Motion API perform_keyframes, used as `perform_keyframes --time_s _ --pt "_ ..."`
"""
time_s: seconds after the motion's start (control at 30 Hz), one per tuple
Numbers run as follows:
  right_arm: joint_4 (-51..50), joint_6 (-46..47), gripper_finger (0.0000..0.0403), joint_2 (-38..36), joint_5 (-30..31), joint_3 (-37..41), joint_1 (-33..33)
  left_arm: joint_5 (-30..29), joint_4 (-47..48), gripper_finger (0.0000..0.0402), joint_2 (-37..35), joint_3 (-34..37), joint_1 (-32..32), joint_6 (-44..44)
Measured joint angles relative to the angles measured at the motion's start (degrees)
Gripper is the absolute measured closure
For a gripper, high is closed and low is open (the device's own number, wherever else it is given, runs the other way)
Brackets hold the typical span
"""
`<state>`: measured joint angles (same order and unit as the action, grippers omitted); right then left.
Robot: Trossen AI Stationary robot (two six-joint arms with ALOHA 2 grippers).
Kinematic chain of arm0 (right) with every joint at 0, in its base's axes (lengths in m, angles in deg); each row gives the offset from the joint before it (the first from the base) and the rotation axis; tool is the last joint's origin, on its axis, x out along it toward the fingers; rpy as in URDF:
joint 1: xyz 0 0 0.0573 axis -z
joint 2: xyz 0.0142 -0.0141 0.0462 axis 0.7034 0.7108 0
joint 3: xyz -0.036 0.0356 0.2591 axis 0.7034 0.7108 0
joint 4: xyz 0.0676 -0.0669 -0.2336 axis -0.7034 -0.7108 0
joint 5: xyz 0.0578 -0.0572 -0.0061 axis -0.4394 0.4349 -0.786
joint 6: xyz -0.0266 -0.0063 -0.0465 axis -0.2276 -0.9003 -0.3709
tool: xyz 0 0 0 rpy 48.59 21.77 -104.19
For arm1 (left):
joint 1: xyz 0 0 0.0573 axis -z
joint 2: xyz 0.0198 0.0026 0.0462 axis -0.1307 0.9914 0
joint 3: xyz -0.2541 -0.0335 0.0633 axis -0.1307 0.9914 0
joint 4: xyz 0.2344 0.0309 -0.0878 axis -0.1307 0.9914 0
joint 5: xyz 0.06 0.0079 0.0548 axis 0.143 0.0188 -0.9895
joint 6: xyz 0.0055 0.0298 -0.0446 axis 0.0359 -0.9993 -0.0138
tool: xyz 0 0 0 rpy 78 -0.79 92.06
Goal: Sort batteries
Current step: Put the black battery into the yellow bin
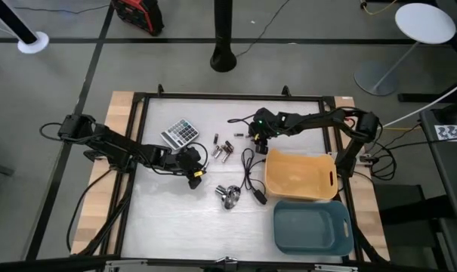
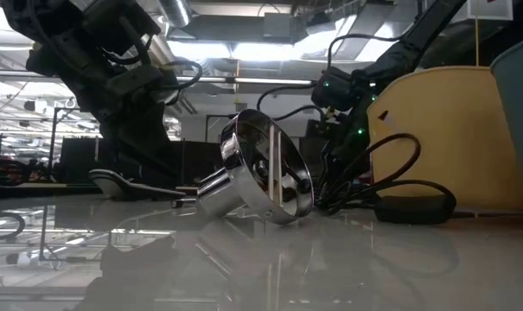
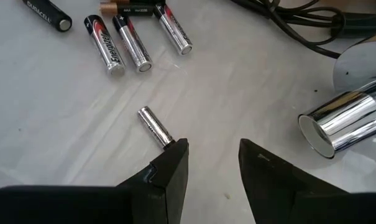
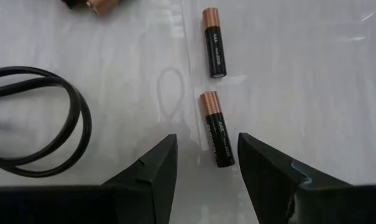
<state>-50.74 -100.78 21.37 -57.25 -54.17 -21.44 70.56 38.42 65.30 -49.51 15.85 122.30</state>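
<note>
Right gripper (image 4: 203, 163) agape — battery (image 4: 216, 129) between fingers.

Black batteries (image 4: 216, 129) copper-capped; tub (image 1: 299, 178) yellow, bin (image 1: 313, 227) blue-grey.

A shiny metal knob (image 2: 261, 168) lies tilted on the bench (image 2: 244, 268); right of it, a black cable (image 2: 391, 186) coils before a yellow bin (image 2: 456, 138).

Bright overhead light (tabletop (image 1: 183, 204) glare)
</note>
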Motion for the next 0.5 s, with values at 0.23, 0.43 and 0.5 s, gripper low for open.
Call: perform_keyframes --time_s 0.23,0.43,0.5 --pt "-1.8 0.04 0.0233 0.0 0.02 0.0 0.0 0.0 0.0 0.0268 0.0 0.0 0.0 0.0" --pt "-2.46 0.05 0.0234 -0.02 0.02 0.01 0.0 0.0 0.0 0.0268 0.0 0.0 0.0 0.0" --pt "-2.46 0.07 0.0242 -0.02 0.02 0.0 0.0 0.0 0.02 0.0268 0.0 0.0 0.0 0.0"
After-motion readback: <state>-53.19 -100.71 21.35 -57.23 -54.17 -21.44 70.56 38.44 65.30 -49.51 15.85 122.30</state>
